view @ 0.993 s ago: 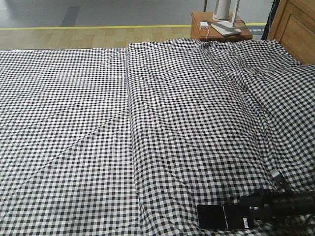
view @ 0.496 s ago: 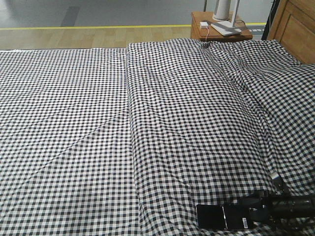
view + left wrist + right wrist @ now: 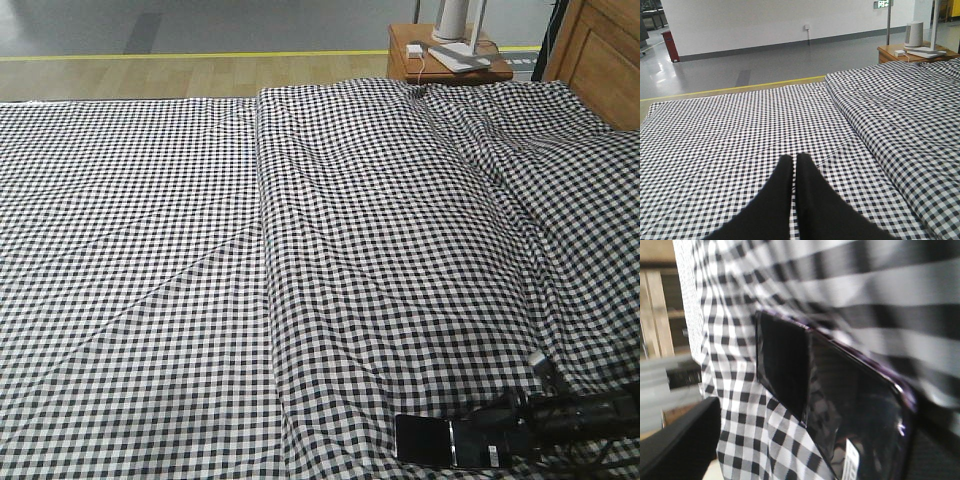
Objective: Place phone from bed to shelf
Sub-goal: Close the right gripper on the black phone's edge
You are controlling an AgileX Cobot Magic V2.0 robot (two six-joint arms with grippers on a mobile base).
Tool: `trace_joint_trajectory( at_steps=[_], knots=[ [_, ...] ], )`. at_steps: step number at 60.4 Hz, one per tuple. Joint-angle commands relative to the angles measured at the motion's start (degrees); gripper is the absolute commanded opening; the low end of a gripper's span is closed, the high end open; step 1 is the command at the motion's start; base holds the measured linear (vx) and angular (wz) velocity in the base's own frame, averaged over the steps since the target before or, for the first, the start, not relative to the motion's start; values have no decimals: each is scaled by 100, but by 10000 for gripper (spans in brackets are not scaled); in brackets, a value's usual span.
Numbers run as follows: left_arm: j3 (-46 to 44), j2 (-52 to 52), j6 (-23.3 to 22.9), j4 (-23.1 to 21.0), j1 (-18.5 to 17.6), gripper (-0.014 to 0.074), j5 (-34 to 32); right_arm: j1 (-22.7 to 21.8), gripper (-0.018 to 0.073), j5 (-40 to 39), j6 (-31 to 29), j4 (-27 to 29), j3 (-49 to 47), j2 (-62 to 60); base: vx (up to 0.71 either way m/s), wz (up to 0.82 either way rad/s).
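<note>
**Right arm at the phone, grasp not yet made**

The phone [image 3: 445,441] lies flat on the bed [image 3: 200,250], at the near edge of the gingham cover and to the robot's right. It lies lengthwise across the front view, and its right end is overlapped by the right gripper [image 3: 500,437].

In the right wrist view the phone [image 3: 850,405] takes up the middle and lower part of the frame: a glossy black slab with a centre crease, a thin coloured rim and a white sticker [image 3: 852,460] near the close end. One dark finger [image 3: 680,440] stands clear of the phone's long edge, with checked cloth showing between them. The other finger is not plainly seen. The jaws read as spread and holding nothing.

The left gripper [image 3: 794,167] hangs over the left half of the bed with its fingers pressed together and nothing between them. A bedside table [image 3: 400,60] stands beyond the far edge. No shelf can be identified in these views.

Handling, as a judgement:
- **Build:** the phone looks light, rigid and thin. Its polished faces are likely slippery, and the glass is breakable if dropped.
- **Cover:** the soft cover should yield under it, letting fingers reach below the rim.
- **Grip:** a pinch across the two long edges, near the middle, should balance best.
- **Risk:** a hold at one end alone risks the phone tilting or sliding out.
</note>
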Motion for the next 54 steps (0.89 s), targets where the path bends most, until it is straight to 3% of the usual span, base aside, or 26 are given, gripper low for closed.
trace_joint_trajectory(
  at_steps=[1, 17, 26, 44, 54],
  knots=[
    [-127, -66, -33, -52, -37, 1, -415, 196, 594, 449, -89, 18, -23, -263, 0, 0],
    [-127, -66, -33, -52, -37, 1, -415, 219, 542, 609, -47, 18, -23, -263, 0, 0],
    [-127, -66, -33, -52, -37, 1, -415, 214, 407, 681, -52, 14, -23, -263, 0, 0],
    [-127, -66, -33, -52, -37, 1, -415, 214, -14, 823, -138, 14, -23, -263, 0, 0],
    [-127, -66, -33, -52, -37, 1, -415, 214, -12, 927, -153, -16, -23, -299, 0, 0]
  ],
)
